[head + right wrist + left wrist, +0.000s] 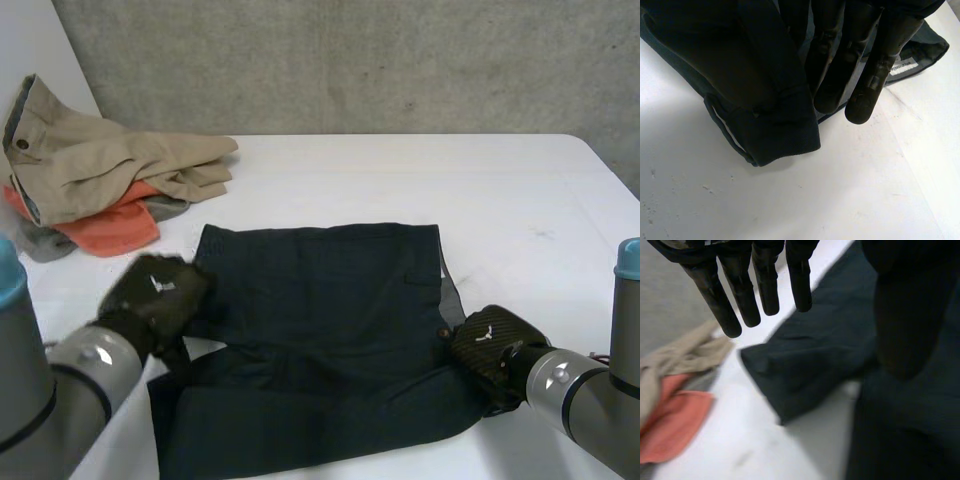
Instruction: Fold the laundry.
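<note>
The left hand (155,290) hovers over the left edge of the dark pants (320,300), fingers straight, holding nothing. The pants lie mid-table (400,170), between both hands. The right hand (490,345) is at their right edge; I cannot tell if it grips.

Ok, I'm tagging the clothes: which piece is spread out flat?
The dark navy garment in the middle; the tan trousers, orange cloth and grey cloth lie crumpled at the far left of the table.
</note>
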